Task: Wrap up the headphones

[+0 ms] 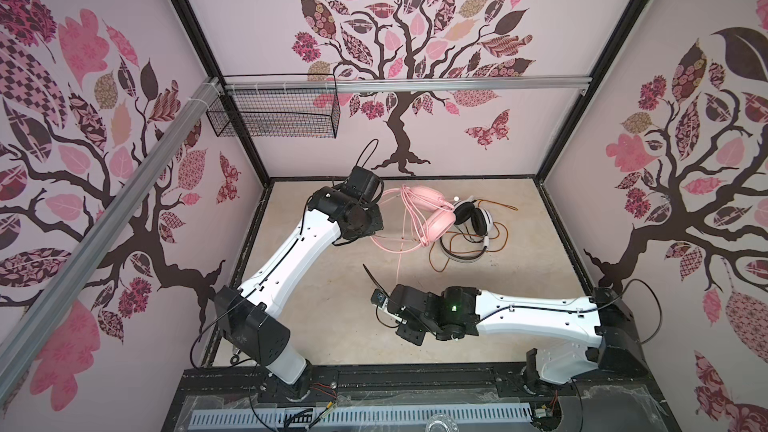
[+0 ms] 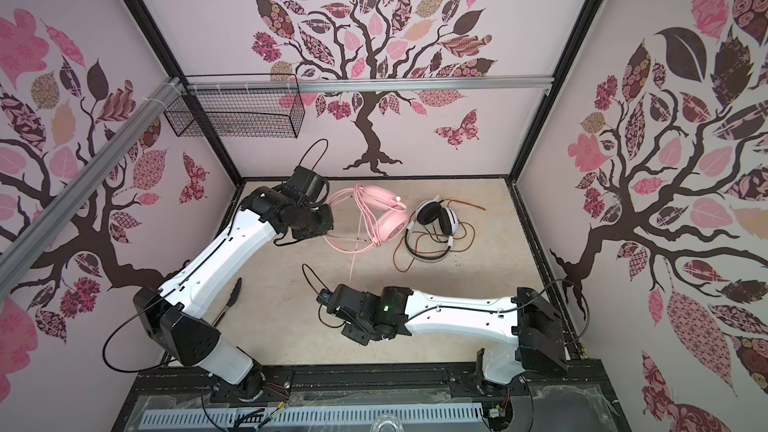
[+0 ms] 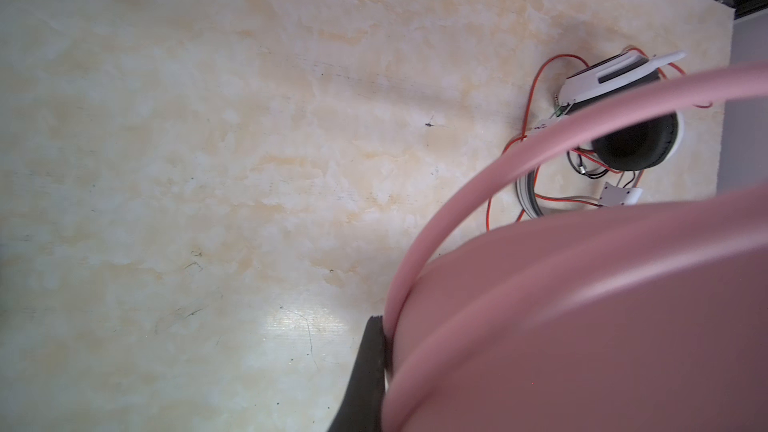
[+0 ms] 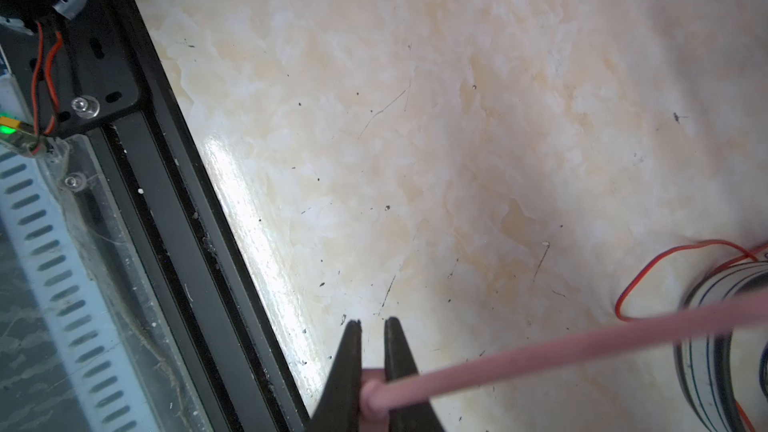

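The right gripper (image 4: 372, 328) pinches the pink cable (image 4: 540, 361) at the bottom middle. The left gripper (image 3: 383, 326) squeezes the pink headset's headband, bottom middle.

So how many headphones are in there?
2. The pink headset is held in the air toward the back of the table; the white-and-black headset lies immediately to its right. No others appear hidden.

You see the beige marbled bench (image 1: 332, 326). At back-centre the pink headset (image 1: 436, 222) is held above it and, just beside at right, on it lies the white-black headset (image 1: 478, 218) w/ orange-red cable (image 1: 503, 238) spread around.
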Robot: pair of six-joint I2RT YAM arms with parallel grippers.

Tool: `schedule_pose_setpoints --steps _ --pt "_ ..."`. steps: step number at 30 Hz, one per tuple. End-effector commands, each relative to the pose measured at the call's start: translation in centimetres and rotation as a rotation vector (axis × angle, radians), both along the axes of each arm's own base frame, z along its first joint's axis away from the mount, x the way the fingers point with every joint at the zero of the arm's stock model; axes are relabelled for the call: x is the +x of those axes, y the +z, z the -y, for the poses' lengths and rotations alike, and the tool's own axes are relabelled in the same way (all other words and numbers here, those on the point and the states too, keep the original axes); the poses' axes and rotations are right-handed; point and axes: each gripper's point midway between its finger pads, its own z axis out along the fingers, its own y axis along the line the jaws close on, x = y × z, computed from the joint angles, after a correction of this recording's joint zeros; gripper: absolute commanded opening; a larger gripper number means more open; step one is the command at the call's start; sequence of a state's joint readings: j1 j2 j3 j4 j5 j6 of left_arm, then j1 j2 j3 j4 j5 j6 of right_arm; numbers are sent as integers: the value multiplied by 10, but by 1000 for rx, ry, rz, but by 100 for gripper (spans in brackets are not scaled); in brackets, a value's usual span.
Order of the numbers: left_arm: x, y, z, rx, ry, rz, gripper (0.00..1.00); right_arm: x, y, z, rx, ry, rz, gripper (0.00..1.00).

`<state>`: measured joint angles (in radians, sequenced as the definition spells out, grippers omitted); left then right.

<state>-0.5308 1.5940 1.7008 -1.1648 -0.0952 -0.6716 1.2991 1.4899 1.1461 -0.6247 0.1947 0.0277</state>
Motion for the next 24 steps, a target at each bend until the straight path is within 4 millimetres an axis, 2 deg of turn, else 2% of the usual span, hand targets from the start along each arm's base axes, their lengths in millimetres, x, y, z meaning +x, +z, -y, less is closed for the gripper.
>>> schedule_pose_setpoints --steps 1,5,11,18,21,24 --pt "17 52 -7 -22 47 174 0 6 -2 20 -47 -56 21 6" --pt "15 61 -25 51 85 205 0 8 -6 49 -97 -119 50 6" --pt "11 76 -39 104 95 241 0 11 -10 89 -166 -201 88 6" --pt "6 91 -56 153 123 279 0 8 -1 93 -129 -248 67 5" --pt "4 101 -79 248 189 323 0 10 8 96 -136 -265 75 4" --pt "2 104 -102 365 257 344 0 11 27 92 -98 -251 83 4"
